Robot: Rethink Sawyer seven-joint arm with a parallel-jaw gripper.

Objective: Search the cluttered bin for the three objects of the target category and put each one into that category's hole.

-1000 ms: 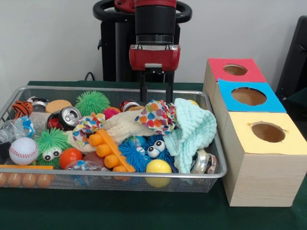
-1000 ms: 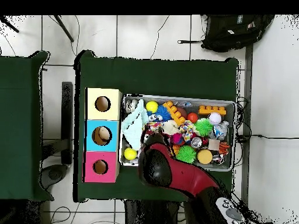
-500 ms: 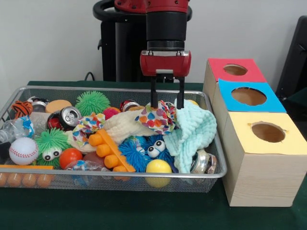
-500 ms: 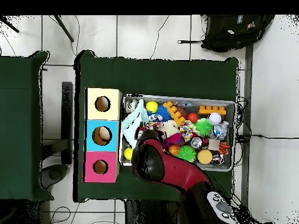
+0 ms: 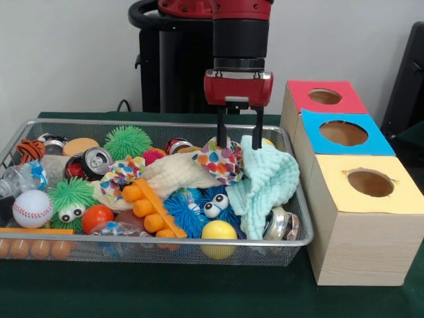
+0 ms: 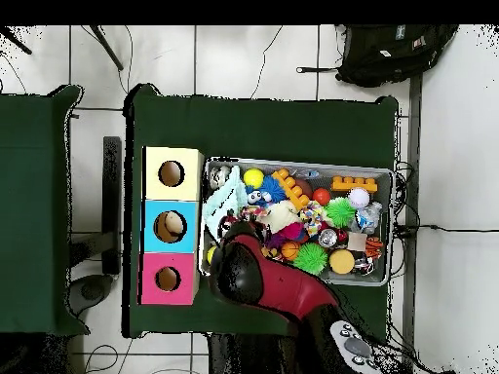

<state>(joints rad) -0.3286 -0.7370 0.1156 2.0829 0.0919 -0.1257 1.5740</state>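
Note:
My gripper hangs open at the back right of the wire bin. One of its black fingers stands over the polka-dot cloth. The other is at the top edge of the mint green cloth. A cream cloth lies left of these. Nothing is held between the fingers. Three wooden boxes with round holes stand beside the bin: red, blue and yellow. In the overhead view the arm covers the gripper and the bin's corner by the red box.
The bin also holds soda cans, green spiky balls, blue fuzzy toys with eyes, an orange brick toy, a yellow ball and a baseball. A black backpack lies on the floor beyond the table.
In the front view the open gripper has moved right, from over the polka-dot cloth's left part to the seam between it and the mint cloth. The polka-dot cloth has shifted slightly.

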